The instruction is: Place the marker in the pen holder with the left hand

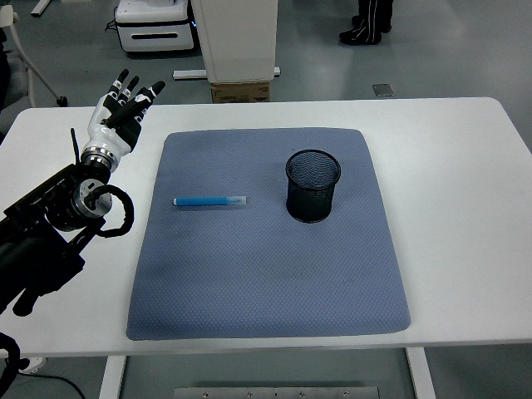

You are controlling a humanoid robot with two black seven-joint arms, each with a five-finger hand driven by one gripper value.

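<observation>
Setting: robotics lab or test room.
Floor: grey, smooth floor (449, 58) beyond the table's far edge.
Equipment: white wheeled machine base (155, 25) and white pedestal (235, 37) standing beside it.
Work surface: white table (465, 208) with a grey mat (266, 274).
Personnel: a person's shoes (362, 33) at top.

High head view, forward-down over table (465, 166)

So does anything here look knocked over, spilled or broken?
Nothing stands out. The blue marker lies flat on the grey mat, apart from the black mesh pen holder, which stands upright and looks empty. The left hand is raised over the table's left side, fingers spread.
</observation>
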